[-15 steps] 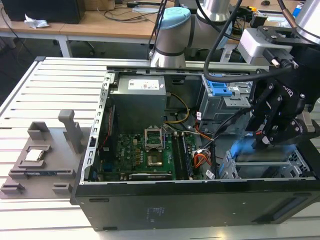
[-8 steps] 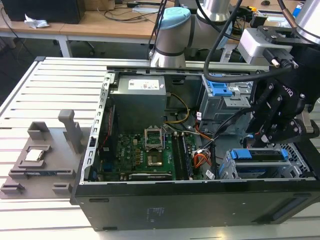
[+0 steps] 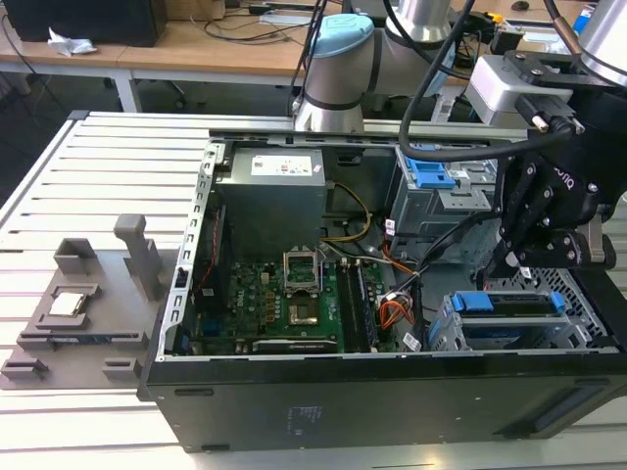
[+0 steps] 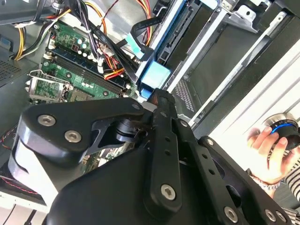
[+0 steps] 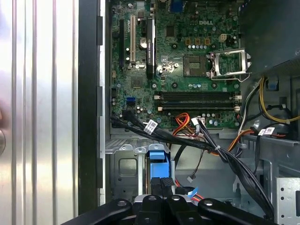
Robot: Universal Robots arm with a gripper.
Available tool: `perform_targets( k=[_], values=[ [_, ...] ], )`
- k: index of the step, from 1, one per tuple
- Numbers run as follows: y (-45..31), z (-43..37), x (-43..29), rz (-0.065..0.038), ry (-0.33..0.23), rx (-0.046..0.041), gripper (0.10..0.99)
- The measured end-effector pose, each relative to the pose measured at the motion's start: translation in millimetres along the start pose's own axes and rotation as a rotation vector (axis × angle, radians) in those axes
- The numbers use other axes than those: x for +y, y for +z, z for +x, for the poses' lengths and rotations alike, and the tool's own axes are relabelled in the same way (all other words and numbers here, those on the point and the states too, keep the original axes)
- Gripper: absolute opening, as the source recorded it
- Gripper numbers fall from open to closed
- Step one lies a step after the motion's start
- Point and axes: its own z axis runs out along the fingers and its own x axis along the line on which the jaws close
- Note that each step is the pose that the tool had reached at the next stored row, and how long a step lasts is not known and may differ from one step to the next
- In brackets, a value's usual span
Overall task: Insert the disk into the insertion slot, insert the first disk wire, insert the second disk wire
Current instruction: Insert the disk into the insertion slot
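open pc case on a slatted metal worktop, wooden desks behind. gripper pinched narrow, tips at the disk in the insertion slot.

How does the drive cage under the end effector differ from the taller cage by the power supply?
In the exterior view, the insertion slot is low and wide, the taller cage stands higher. The end effector hangs over the slot; the taller cage is apart from it, beside the power supply. Both are grey metal with blue plastic fittings.
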Motion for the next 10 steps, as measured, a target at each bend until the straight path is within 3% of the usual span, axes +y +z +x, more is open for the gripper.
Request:
perform_targets(
  k=[2, 4, 8, 10],
  values=[
    [0.3, 0.0, -2.1, 0.000, 0.000, -0.0004, 0.106],
    [1.2, -0.9, -11.2, -0.002, 0.000, -0.0001, 0.106],
    [8.8, -1.1, -17.8, -0.003, 0.000, 0.0001, 0.106],
    [9.5, -1.2, -29.1, -0.004, 0.000, 0.0000, 0.106]
  ],
)
